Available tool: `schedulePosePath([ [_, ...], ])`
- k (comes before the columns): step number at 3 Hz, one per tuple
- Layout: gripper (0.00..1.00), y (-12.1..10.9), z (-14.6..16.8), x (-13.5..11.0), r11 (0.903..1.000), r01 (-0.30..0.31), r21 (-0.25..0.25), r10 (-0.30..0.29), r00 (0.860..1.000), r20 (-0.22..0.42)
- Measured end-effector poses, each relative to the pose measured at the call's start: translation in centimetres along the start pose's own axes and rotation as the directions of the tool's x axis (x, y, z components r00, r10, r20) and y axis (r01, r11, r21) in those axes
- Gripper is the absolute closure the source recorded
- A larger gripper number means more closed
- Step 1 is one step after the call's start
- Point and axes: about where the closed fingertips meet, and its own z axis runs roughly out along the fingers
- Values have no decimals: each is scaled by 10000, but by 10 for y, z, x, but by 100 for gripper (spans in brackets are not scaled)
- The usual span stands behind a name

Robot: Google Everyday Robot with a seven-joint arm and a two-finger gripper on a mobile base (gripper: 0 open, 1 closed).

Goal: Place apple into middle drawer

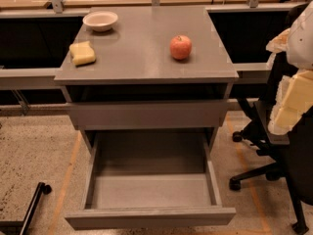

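Camera view, looking down at the cabinet front. I see the round red-orange apple (181, 47) resting on the flat grey cabinet top (146, 62), right of centre. It is well apart from the yellow sponge block (82, 53) and the shallow white bowl (100, 20) at the left. Below, the wide matte-grey middle drawer (151, 190) stands pulled far out. The similar grey upper drawer (146, 114) sits only slightly ajar. The cream-coloured gripper (292, 102) hangs at the right edge, clear of the apple; whether it is apart or together I cannot tell.
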Motion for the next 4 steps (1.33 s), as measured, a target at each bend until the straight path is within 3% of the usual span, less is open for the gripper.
schedulePosePath([
  [2,0,-1,-2,0,9999,1,138,-4,9998,173],
  [3,0,-25,-8,-6,9982,-411,440,342,9887,1461],
  [4,0,-62,-12,-42,9976,-316,613,107,9487,3159],
])
